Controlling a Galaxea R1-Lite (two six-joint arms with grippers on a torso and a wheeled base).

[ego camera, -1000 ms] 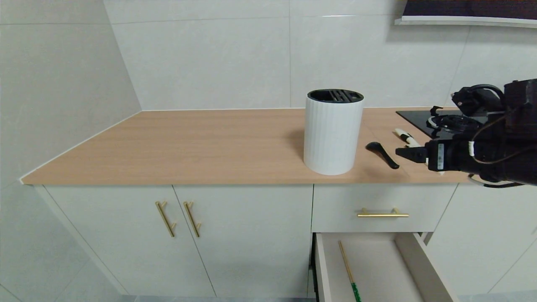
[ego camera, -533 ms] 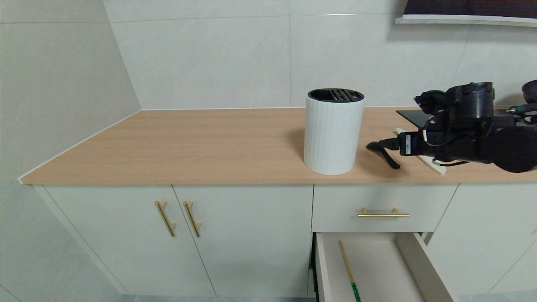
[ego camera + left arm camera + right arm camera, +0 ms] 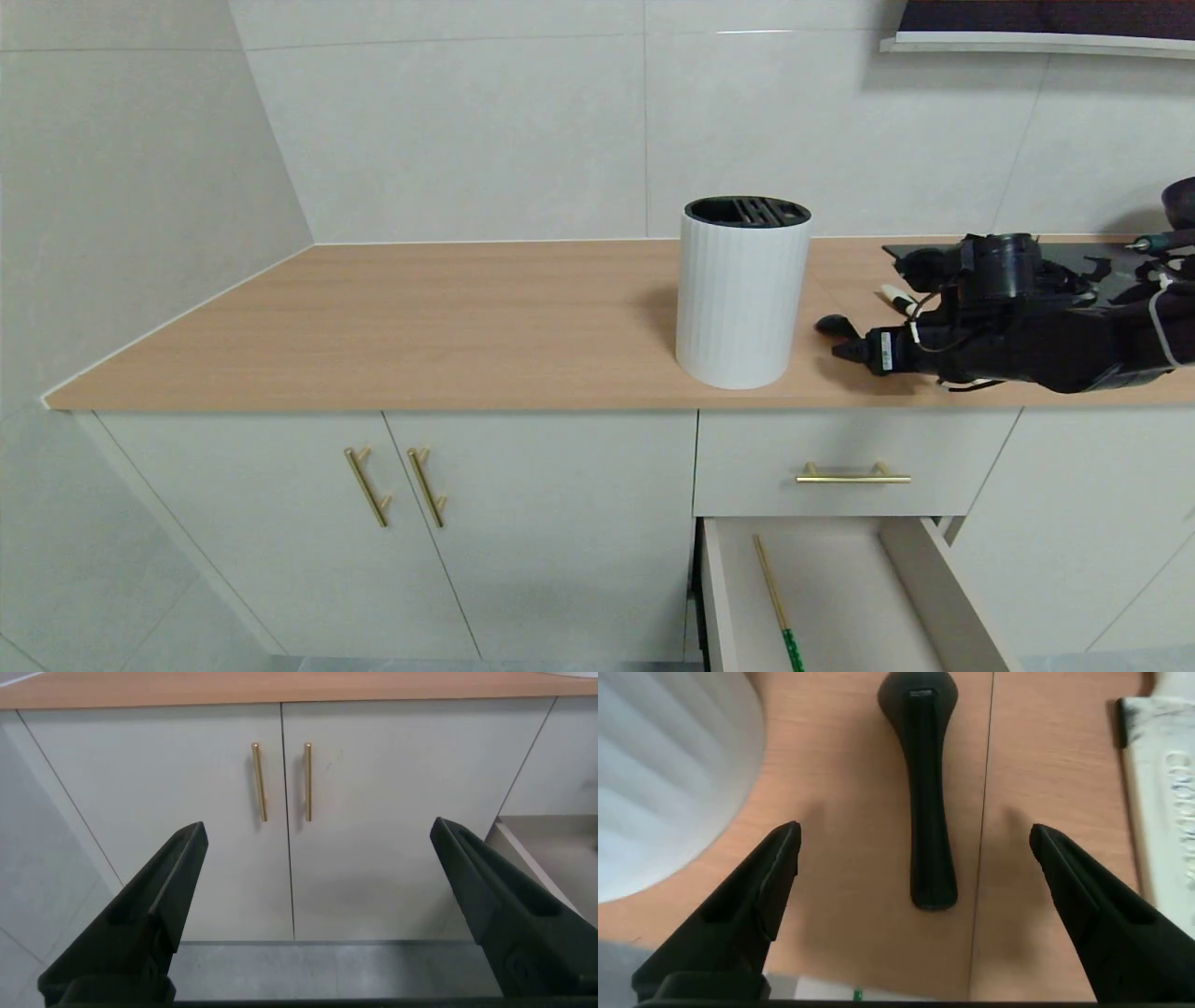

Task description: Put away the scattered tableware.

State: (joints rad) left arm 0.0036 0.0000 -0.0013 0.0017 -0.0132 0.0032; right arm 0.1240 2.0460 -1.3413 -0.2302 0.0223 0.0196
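The spoon is matte black, with a small rounded bowl and a slim handle that has a groove running down it. It lies flat on the wooden countertop, between the ribbed white utensil holder and a white-handled utensil (a knife, perhaps; I cannot tell). My right gripper sits low over it, jaws spread wide to either side of the handle. From the head view my arm covers that handle and the bowl peeks out. The head view adds an open drawer below, with a green-tipped chopstick inside. My left gripper gapes too, facing cabinet doors. Count: one spoon, one holder, one white utensil, two gold door handles.
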